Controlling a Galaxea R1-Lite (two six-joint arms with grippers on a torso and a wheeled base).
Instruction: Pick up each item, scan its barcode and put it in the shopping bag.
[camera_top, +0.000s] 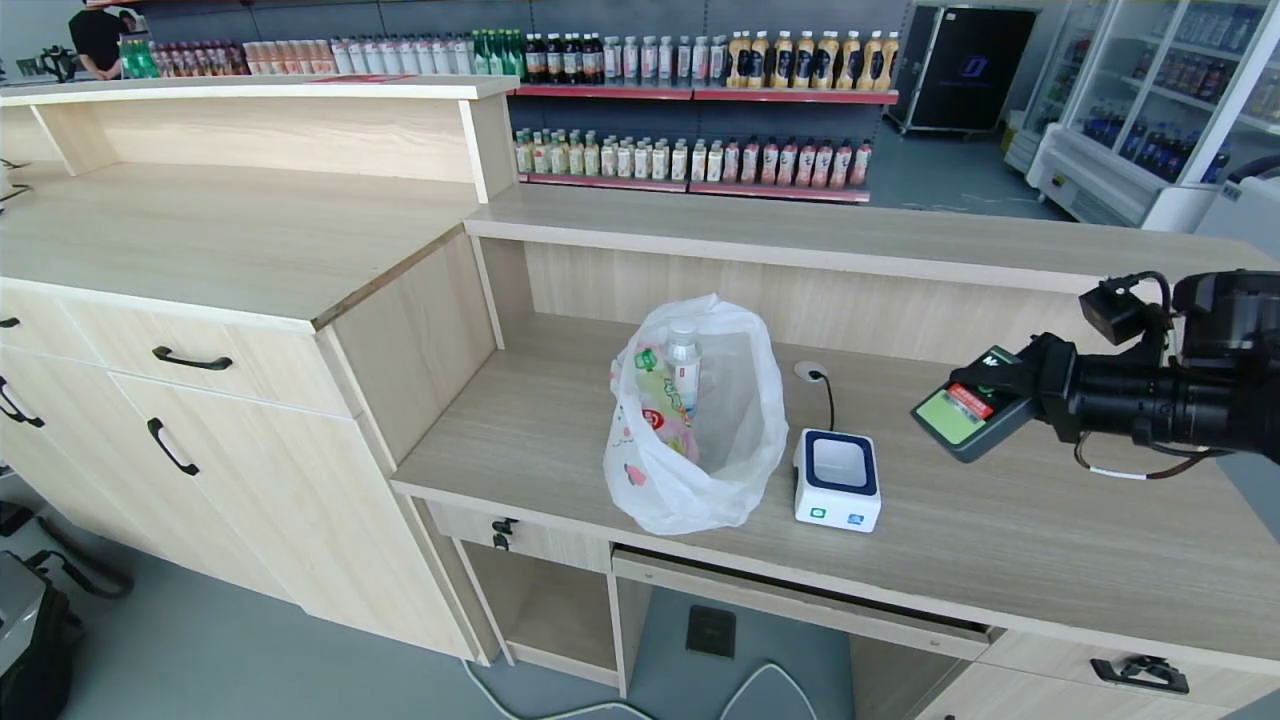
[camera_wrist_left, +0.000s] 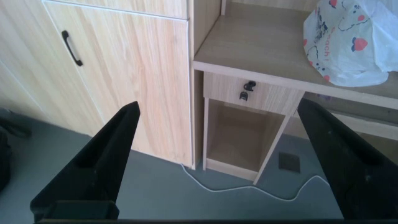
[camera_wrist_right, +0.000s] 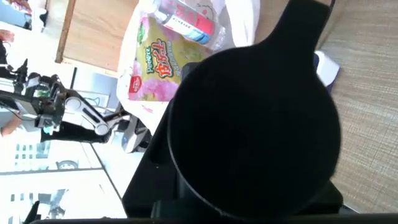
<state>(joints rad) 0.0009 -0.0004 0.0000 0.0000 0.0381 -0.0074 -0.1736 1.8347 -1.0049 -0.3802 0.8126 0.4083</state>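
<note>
This is a shop, seen from behind its checkout. Along the top of the head view run long shelves (camera_top: 700, 93) packed with rows of bottled drinks, and at the upper right stand glass-door coolers (camera_top: 1150, 110), stocked with what look like more drinks. In the middle, a pale wood worktop (camera_top: 1000, 540) carries a small barcode scanner (camera_top: 838, 478) beside a plastic shopping bag (camera_top: 655, 490) of goods.

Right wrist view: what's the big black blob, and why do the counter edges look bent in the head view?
Right wrist view: the blob is likely the dark item in the right gripper, unlit and close to the camera, hiding part of the shopping bag; head view: the wide lens bows the counter edges.
</note>
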